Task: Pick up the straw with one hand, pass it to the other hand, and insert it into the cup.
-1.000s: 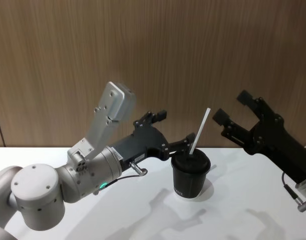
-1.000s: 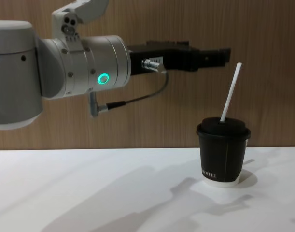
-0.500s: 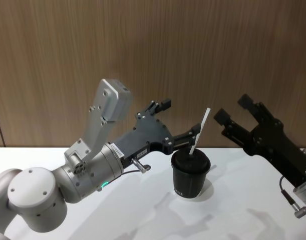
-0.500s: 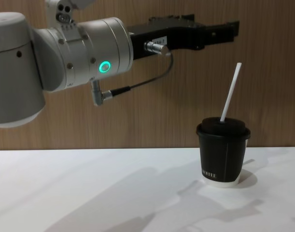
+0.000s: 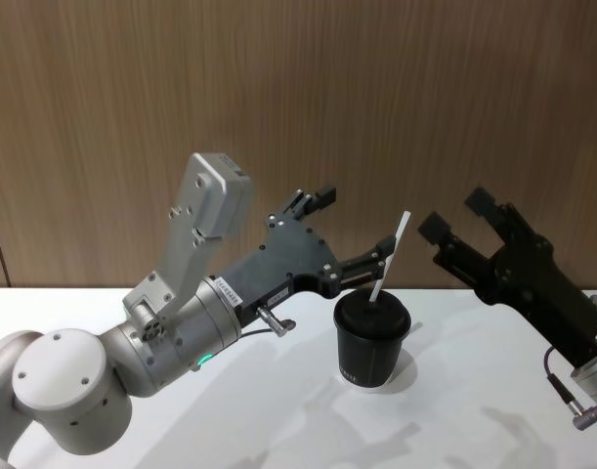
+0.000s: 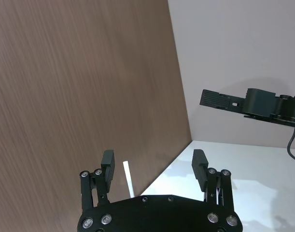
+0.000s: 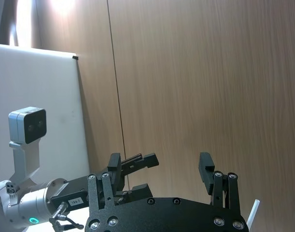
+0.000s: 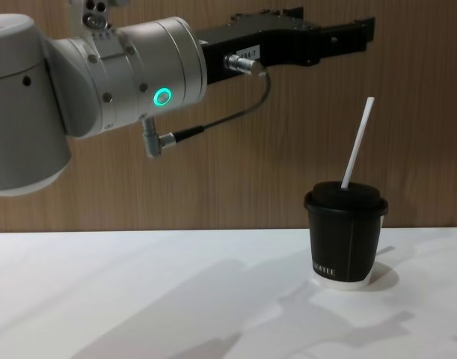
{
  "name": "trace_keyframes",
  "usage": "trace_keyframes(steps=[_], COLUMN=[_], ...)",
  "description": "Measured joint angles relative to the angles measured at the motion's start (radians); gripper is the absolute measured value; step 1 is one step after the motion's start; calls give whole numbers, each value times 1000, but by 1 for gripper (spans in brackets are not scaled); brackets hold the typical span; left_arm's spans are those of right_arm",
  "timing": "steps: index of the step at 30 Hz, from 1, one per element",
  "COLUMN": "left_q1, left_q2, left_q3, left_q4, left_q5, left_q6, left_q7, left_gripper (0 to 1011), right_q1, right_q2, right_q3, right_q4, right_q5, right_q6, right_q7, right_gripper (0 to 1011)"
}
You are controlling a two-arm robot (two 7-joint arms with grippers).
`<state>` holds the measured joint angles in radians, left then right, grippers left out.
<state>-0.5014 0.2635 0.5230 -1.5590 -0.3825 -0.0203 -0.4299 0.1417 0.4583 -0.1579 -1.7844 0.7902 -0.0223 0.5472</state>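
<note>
The black cup [image 5: 371, 342] [image 8: 345, 239] stands on the white table with its domed lid on. The white straw [image 5: 389, 257] [image 8: 357, 142] sticks up out of the lid, leaning to the right, and nothing holds it. My left gripper [image 5: 355, 223] [image 6: 154, 159] hovers open above and to the left of the cup, one finger close beside the straw's upper part. My right gripper [image 5: 454, 213] [image 7: 159, 162] hangs open in the air to the right of the straw, apart from it.
A wood-panelled wall [image 5: 376, 98] rises right behind the white table [image 5: 278, 420]. The left arm's silver body with its green ring [image 8: 163, 96] reaches across the table's left half. The table's bare front spreads before the cup.
My left gripper has risen and drawn slightly up and away from the straw, staying open. The straw and cup have not moved. The right gripper has barely shifted.
</note>
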Motion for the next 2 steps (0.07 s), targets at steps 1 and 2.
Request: trace_keyframes(steps=[1,2], left_q1=[0,0], left_q2=[0,0], left_q3=[0,0], left_q4=[0,0], left_q5=[0,0], left_q6=[-1,-2], left_q7=[0,0], left_gripper=[1003,1003], right_q1=[0,-1], right_q2=[0,0], right_q3=[0,0], right_q4=[0,0], right_q5=[0,1], right_q6=[0,1], right_q7=[0,-1], right_gripper=[1001,1001])
